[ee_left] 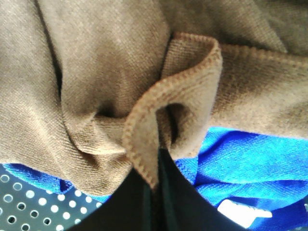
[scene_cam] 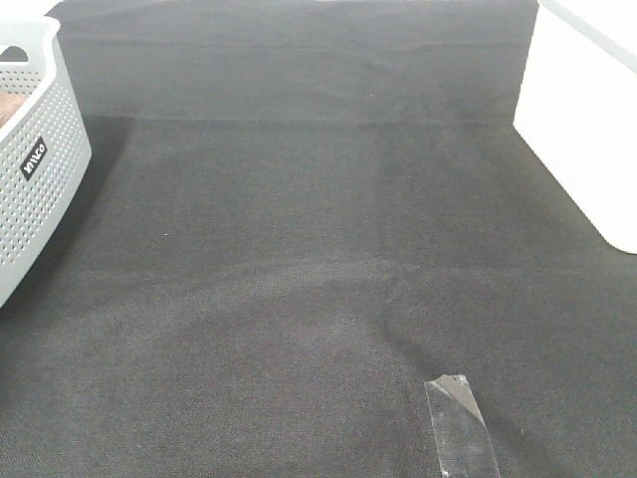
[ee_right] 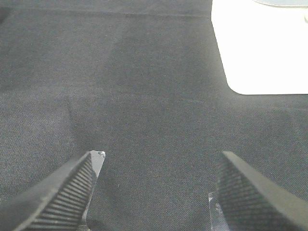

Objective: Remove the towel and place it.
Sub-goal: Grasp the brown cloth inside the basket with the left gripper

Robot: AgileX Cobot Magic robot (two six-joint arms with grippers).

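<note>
From above, your grey perforated plastic basket (scene_cam: pixel 40 159) sits at the left edge of the dark cloth-covered table (scene_cam: pixel 299 249). Left wrist: your left fingers (ee_left: pixel 180 204) are pinched tight on a hemmed fold of the soft brown fuzzy towel (ee_left: pixel 96 72), which lies in the basket over a blue cloth (ee_left: pixel 250 159). Right wrist: your right fingers (ee_right: pixel 62 195) gape wide above the table.

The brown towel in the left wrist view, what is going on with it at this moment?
The left claw is shut on a hemmed fold of the brown towel, which lies in the grey perforated basket on top of a blue cloth. It is not yet lifted out. The right claw hangs open over the dark table cover, holding nothing.
</note>
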